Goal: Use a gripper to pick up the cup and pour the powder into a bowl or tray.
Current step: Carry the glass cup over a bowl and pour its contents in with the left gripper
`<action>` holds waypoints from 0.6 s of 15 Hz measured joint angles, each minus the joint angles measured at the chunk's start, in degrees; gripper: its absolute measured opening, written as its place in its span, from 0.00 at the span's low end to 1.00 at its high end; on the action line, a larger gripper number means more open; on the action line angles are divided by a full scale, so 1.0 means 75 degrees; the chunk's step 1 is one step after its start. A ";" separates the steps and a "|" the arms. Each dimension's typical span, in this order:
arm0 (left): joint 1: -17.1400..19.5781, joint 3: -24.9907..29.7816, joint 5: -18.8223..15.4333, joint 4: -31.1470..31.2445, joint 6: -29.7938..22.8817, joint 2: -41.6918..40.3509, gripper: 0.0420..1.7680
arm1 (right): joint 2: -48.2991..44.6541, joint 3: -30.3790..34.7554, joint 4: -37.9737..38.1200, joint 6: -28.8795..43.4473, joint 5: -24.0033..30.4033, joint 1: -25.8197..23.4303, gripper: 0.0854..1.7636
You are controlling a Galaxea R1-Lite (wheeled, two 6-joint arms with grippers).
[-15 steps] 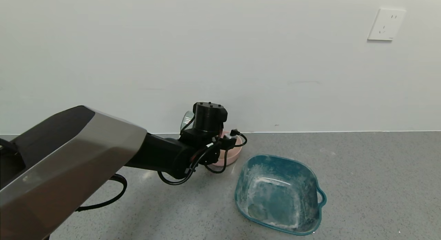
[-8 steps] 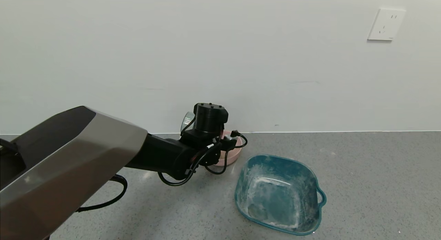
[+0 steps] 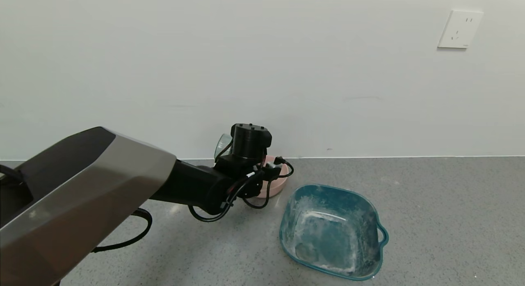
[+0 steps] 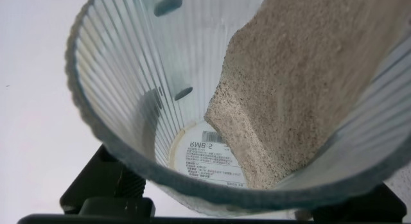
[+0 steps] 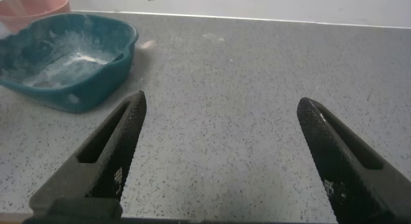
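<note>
My left gripper (image 3: 237, 149) reaches to the back wall and is shut on the cup (image 3: 222, 143), holding it tilted just above and beside the pink bowl (image 3: 275, 184). In the left wrist view the ribbed translucent cup (image 4: 122, 76) fills the picture. The beige-white powder (image 4: 302, 89) lies heaped along one side of it, up to the rim, and a printed label shows on its bottom. A black finger (image 4: 96, 185) shows outside the cup wall. My right gripper (image 5: 228, 160) is open and empty, well above bare counter, out of the head view.
A teal squarish tub (image 3: 371, 212) with a handle, dusted with white powder, stands on the grey speckled counter to the right of the pink bowl; it also shows in the right wrist view (image 5: 109, 76). The white wall rises right behind the bowl.
The left wrist has hardly moved. Nothing else has moved.
</note>
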 joint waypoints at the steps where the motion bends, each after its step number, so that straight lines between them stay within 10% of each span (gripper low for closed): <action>1: -0.0003 0.0000 0.0052 0.0000 0.0000 0.0003 0.74 | 0.0000 0.0000 0.0003 0.0003 0.0000 0.0000 0.97; 9: -0.0003 0.0063 0.0062 -0.0091 -0.0015 0.0008 0.74 | 0.0000 0.0000 0.0003 0.0000 0.0000 0.0000 0.97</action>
